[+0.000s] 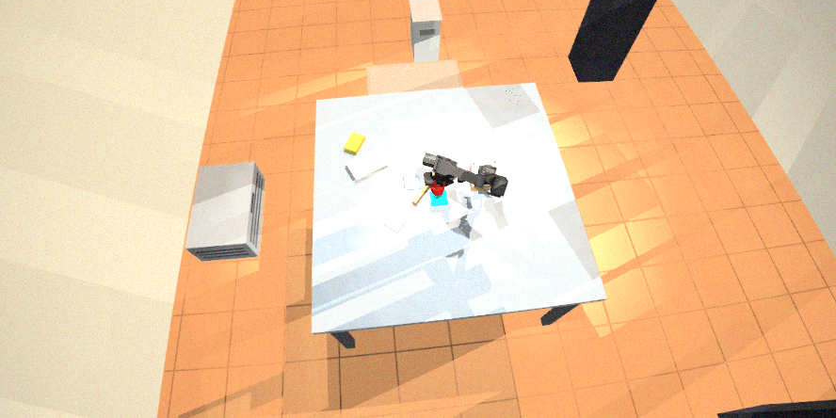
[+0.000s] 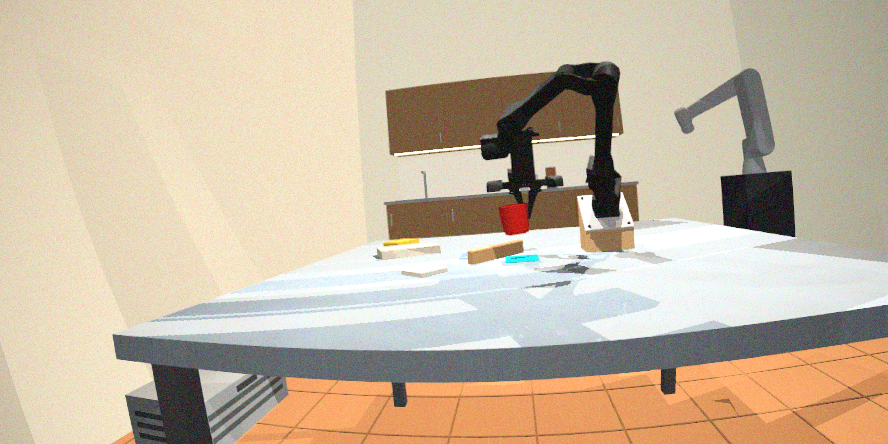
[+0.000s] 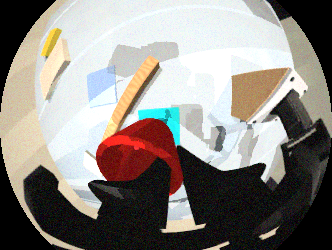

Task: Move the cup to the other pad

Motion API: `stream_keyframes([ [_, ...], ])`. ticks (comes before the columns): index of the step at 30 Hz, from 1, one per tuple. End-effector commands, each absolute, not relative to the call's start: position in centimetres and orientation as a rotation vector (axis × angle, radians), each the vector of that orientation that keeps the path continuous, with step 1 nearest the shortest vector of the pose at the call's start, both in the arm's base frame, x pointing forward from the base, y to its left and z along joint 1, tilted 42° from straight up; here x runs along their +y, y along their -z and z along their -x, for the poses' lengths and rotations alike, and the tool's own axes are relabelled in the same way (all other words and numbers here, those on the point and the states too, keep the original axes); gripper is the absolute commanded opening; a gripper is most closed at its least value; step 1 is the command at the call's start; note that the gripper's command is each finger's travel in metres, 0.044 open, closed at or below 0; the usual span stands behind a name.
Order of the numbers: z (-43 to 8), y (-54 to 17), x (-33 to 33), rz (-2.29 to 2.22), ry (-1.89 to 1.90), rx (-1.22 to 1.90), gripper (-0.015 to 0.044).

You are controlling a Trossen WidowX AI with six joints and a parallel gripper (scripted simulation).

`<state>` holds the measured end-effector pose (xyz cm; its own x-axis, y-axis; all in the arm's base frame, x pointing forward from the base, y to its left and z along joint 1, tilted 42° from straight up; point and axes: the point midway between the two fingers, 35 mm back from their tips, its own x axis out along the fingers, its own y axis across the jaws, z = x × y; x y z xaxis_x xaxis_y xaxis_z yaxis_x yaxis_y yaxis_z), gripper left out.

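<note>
The bench (image 2: 683, 291) is spreading wide and pale beneath me, carrying everything I am working among. My arm (image 2: 581, 83) is arching up from its wooden mounting block (image 2: 605, 230) and bending down toward the middle of the bench. Off to one side, a long cream slab (image 2: 408, 250) with a yellow block (image 1: 354, 142) by it is lying well apart from me, and a smaller cream tile (image 2: 424, 270) is resting nearer the bench edge. A tan wooden bar (image 2: 495, 251) is lying slantwise just beside the cyan pad (image 1: 439, 199).

I am carrying the red cup (image 2: 513, 218) in the air, clear of the bench surface in the exterior view. My jaws (image 2: 525, 197) are pointing straight down and pinching the cup's rim: one finger is going inside the cup and the other is pressing on its outer wall, so the cup is hanging upright below them. From the wrist view, the cup (image 3: 138, 156) is sitting just ahead of my dark fingers, with the cyan pad (image 3: 160, 121) showing right behind it and a pale blue pad (image 3: 101, 85) lying further off past the bar. I cannot tell whether the marbles are inside the cup.
</note>
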<state>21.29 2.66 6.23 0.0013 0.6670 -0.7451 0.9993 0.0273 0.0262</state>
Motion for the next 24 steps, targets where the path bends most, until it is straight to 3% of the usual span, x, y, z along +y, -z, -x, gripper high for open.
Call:
stream_keyframes([
  [1,-20.5,-6.6,3.1,-1.707,0.737,1.73,0.0],
  [24,-20.2,-5.0,4.8,-1.707,0.738,1.73,0.0],
])
